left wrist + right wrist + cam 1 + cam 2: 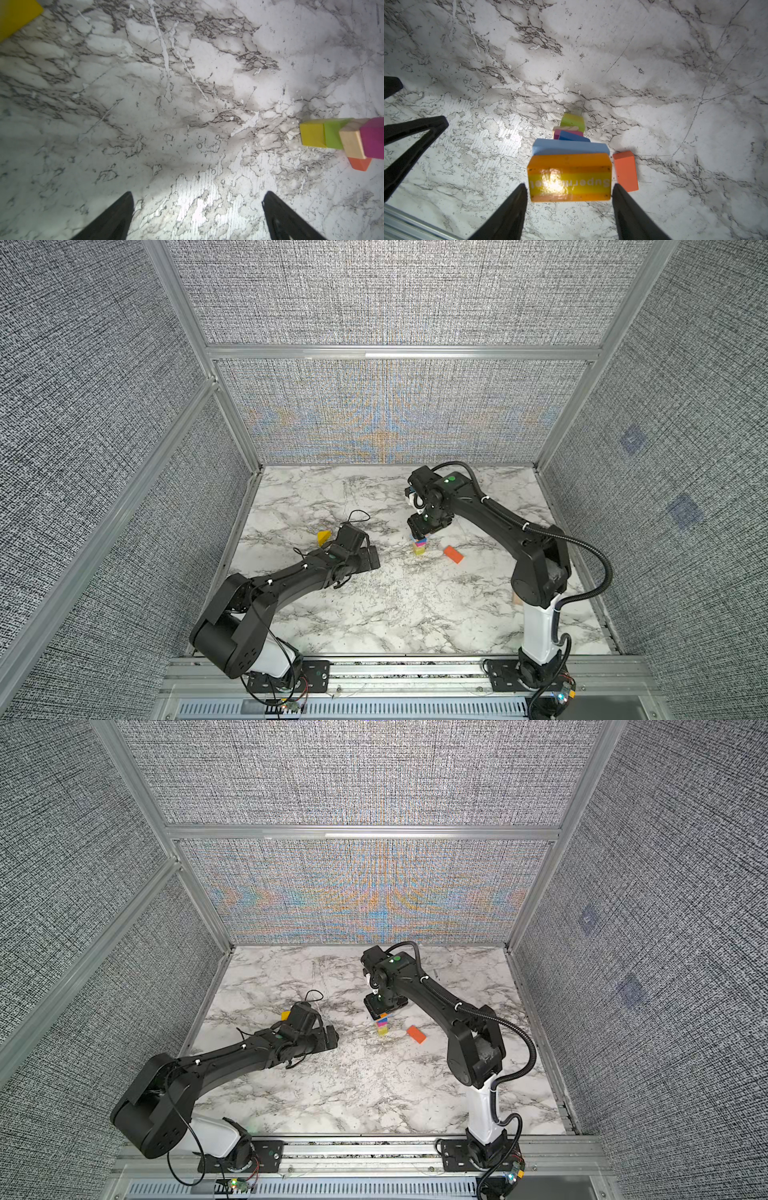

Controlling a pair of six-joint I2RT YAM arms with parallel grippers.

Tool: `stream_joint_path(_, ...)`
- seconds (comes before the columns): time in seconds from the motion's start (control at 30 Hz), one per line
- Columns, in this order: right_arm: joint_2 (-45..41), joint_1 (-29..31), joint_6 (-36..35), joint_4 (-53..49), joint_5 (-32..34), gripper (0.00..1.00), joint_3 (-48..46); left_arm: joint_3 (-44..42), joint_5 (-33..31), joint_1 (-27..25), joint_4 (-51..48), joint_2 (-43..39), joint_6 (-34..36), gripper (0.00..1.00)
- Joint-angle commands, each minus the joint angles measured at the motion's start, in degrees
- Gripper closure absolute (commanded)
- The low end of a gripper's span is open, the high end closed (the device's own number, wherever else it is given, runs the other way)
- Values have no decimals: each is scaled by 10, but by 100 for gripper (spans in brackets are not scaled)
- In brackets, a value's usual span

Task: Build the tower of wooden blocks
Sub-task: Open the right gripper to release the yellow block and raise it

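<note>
While the right arm works the stack, your left gripper [198, 193] sits nearest you, low over the white marble tabletop [374, 614]. Its jaws are spread wide with nothing between them. I read that as parked: clear of the stack, but close to the yellow wooden wedge [324, 537] just beyond its wrist.

Next out, a loose orange-red wooden brick [453, 554] lies flat just right of the tower, not touching it. It's probably staged there for the right arm.

The tower of small painted wood blocks [419, 546] stands mid-table, slightly right of centre.
- **Lower layers, left wrist view, bottom up:** yellow cube [311, 135], lime cube [333, 134], plain unpainted wooden piece [352, 143], magenta cube [373, 138].
- **Upper layers, right wrist view:** dark blue block [574, 137], pale blue slab [571, 147], then an orange slab with a yellow "Supermarket" stripe [569, 178] on top.

The layers are twisted against each other, not flush.

The right gripper [419, 531] is straight above, pointing down, with one finger at each short end of the top slab. The stance is fairly wide, with the fingers just beside or touching those ends. You can't tell from these views whether it grips. Spanning the length likely keeps the slab square to the column. My guess is the wedge goes on last.
</note>
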Motion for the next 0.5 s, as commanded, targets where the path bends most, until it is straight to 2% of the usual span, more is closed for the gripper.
stream_joint_path(0.0, -7, 1, 4, 0, -9, 31, -4, -2, -1, 0, 14, -3, 0, 2)
stream_joint_path(0.23, -26, -3, 19, 12, -4, 29, -12, -3, -1, 0, 13, -8, 1, 2)
stream_joint_path(0.47, -99, -38, 68, 47, -13, 28, -75, 5, 3, 0, 1, -18, 4, 2)
